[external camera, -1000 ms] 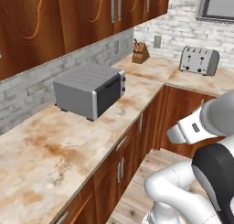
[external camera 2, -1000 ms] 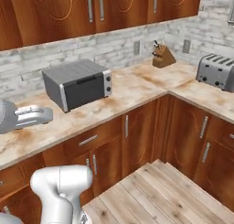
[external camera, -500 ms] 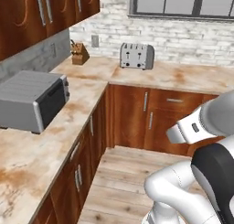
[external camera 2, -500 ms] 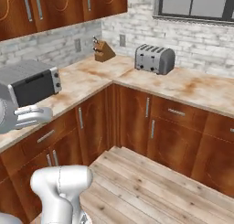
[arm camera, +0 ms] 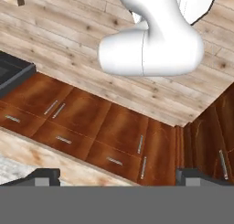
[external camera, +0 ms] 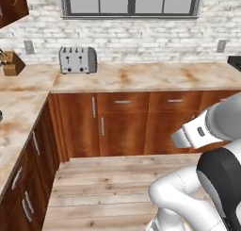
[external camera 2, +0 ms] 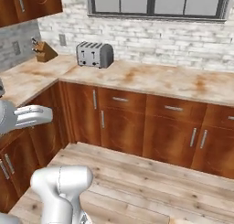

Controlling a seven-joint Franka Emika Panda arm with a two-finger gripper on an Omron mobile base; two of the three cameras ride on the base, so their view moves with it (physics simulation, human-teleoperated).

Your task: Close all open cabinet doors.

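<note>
Reddish-brown wood marks the cabinet doors [external camera 2: 32, 3] at the far left, high on the wall in the upper corner of my right base view; one long silver bar handle runs down the panel and a pale carved curve shows near its right edge. Whether they stand ajar I cannot tell from the slice that shows. Below them a knife block [external camera 2: 42, 51] sits in the corner of the mottled tan stone counter [external camera 2: 151, 79], just beside a wall outlet [external camera 2: 62, 39] on the white brick. Further right stands a silver toaster [external camera 2: 94, 54], well apart from the block. Above the counter a dark-framed window [external camera 2: 157, 3] spans the brick wall. Under the counter runs a row of base cabinets [external camera: 123, 126] with drawer fronts and short silver handles, turning the corner at the left. Pale wooden floor planks [external camera: 108, 187] fill the room's middle. My gripper [arm camera: 118, 176] looks down at those lower cabinets and the floor, its two dark fingertips [arm camera: 43, 175] spread wide with nothing between them, well away from the wall doors.
</note>
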